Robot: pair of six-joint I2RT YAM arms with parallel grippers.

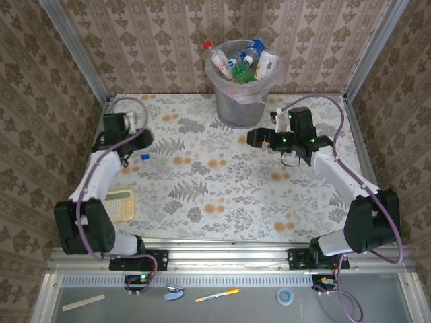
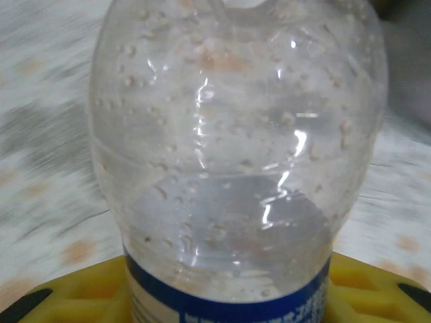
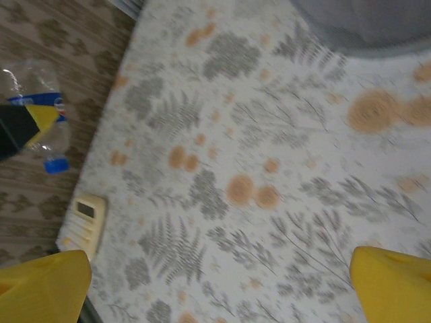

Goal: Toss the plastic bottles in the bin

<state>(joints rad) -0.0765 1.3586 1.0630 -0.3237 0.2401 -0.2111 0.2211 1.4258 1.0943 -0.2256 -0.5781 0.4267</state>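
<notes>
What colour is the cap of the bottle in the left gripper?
Blue. The right wrist view shows the bottle and its cap best.

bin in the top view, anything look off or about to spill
Yes. The bin is overfull: bottles are heaped above its rim, and a red-capped bottle sticks up and leans out past the left edge. It looks loosely perched, so it might slide off if another is dropped on top.

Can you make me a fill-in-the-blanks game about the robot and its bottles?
1. The left end effector grips a clear bottle with a ___ label.
2. The right end effector has its fingers wide ___.
3. More bottles are piled inside the ___.
4. The calculator lies on the ___.
Missing words: blue, open, bin, table.
</notes>
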